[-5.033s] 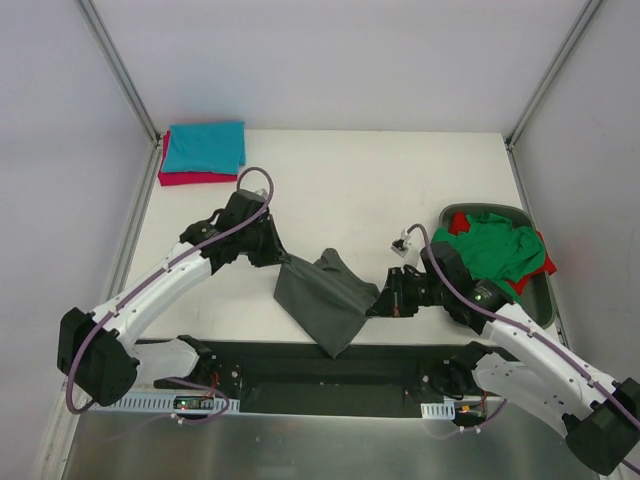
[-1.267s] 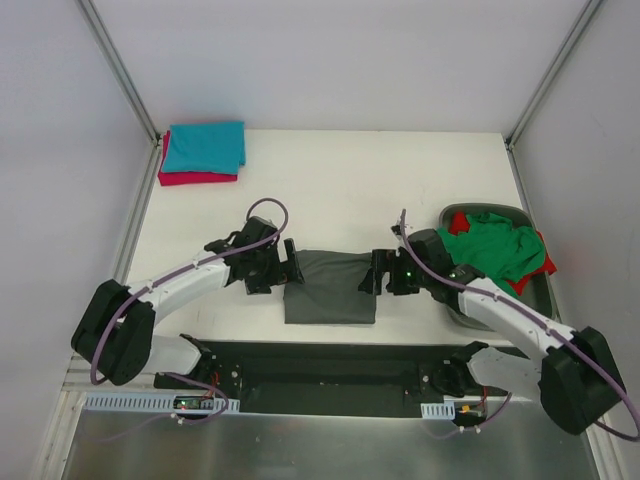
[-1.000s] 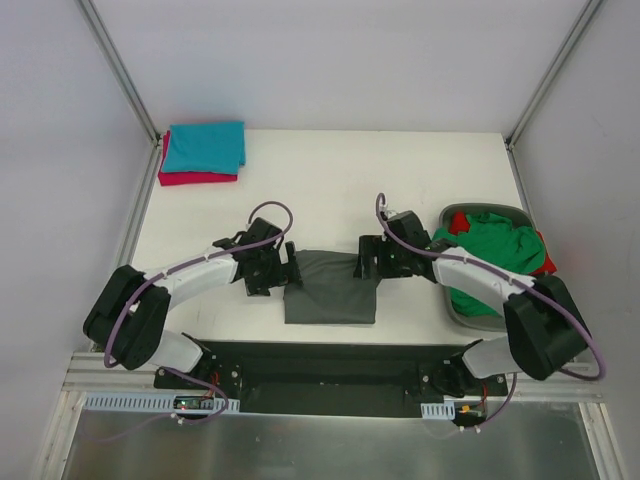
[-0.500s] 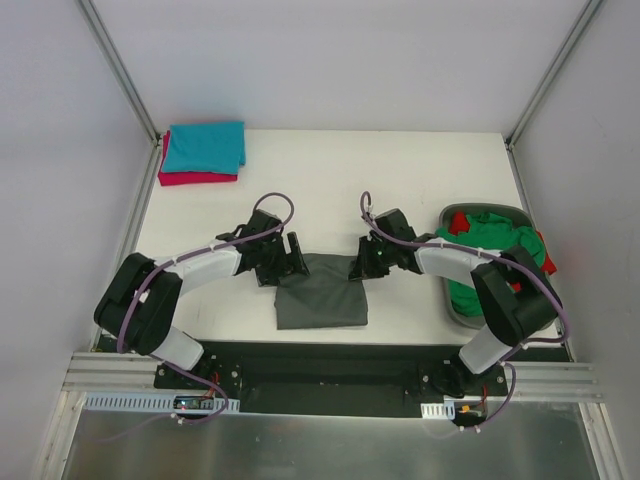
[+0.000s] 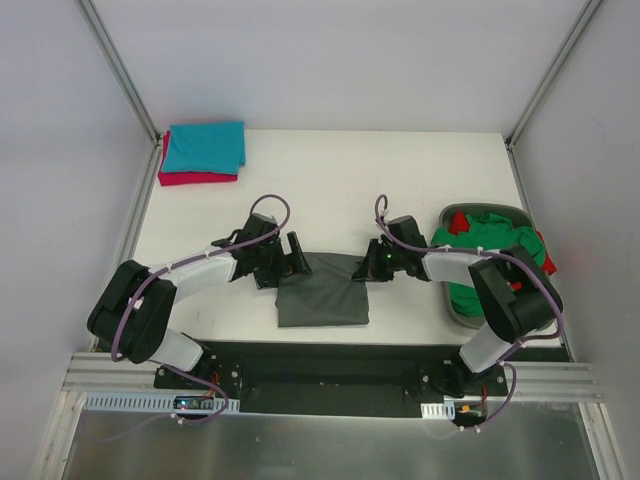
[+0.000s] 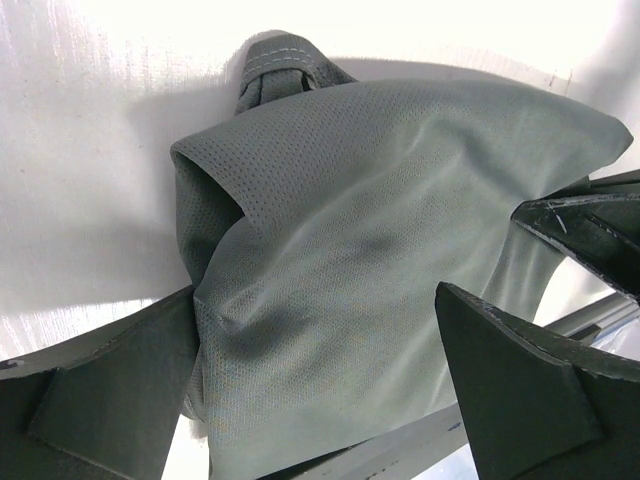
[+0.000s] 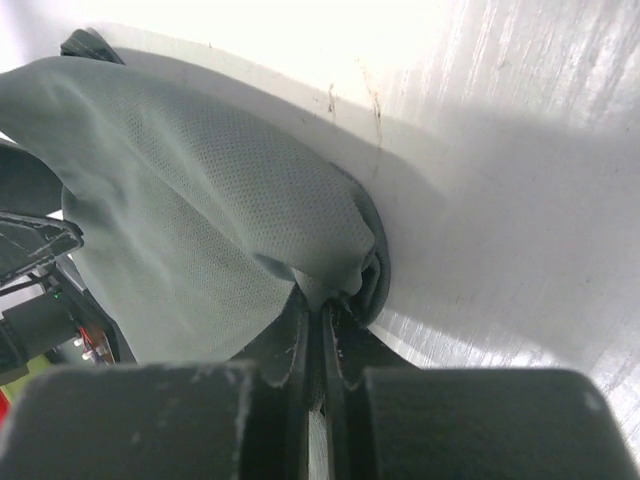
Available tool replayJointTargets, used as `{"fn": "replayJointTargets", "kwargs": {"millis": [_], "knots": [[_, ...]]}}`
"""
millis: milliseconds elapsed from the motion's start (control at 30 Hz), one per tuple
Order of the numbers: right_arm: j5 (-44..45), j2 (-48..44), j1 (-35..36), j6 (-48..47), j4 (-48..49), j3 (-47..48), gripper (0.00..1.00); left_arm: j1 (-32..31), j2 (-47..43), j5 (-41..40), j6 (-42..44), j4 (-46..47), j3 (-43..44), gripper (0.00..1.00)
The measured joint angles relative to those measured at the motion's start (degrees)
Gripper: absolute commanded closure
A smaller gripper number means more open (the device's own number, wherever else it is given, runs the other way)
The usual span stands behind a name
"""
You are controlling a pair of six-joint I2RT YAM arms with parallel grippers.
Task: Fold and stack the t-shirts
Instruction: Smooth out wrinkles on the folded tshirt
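**Dark grey shirt folded on the table, gripped at one side only**

A white table (image 5: 400, 170) is seen from above, with both arms reaching inward across its near half. The dark grey t-shirt (image 5: 322, 295) is laid between them near the front edge, folded into a rough rectangle, its far edge bunched where the grippers meet it.

At the right side of the table a dark grey oval tub (image 5: 456, 312) is set. It is filled by a crumpled green t-shirt (image 5: 490, 250), and a red t-shirt (image 5: 458, 222) shows at the rim beneath it.

In the far left corner, well apart from the rest, a folded teal t-shirt (image 5: 205, 147) is stacked on a folded crimson-pink t-shirt (image 5: 195, 179).

The left gripper (image 5: 292, 262) is held at the far left corner of the dark grey t-shirt. Its fingers are spread wide, and in the left wrist view the cloth lies between them.

The right gripper (image 5: 368, 268) is placed at the far right corner. In the right wrist view its fingers are pressed together, and a fold of the cloth's edge is pinched in them.
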Motion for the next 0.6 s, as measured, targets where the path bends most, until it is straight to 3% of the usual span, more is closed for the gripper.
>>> {"fn": "replayJointTargets", "kwargs": {"millis": [367, 467, 500, 600], "knots": [[-1.11, 0.39, -0.44, 0.55, 3.23, -0.7, 0.78, -0.09, -2.75, -0.57, -0.35, -1.2, -2.14, 0.01], [-2.08, -0.59, -0.5, -1.11, 2.12, -0.7, 0.68, -1.09, -4.72, -4.33, -1.03, -5.22, -2.1, 0.01], [-2.29, -1.14, -0.5, -1.73, 1.29, -0.68, 0.55, -1.6, -5.77, -5.88, -1.05, -7.08, -2.1, 0.01], [-2.14, -3.54, -0.55, -3.54, -1.95, -0.66, 0.53, -2.08, -7.76, -9.09, -1.03, -11.76, -2.36, 0.01]]}}
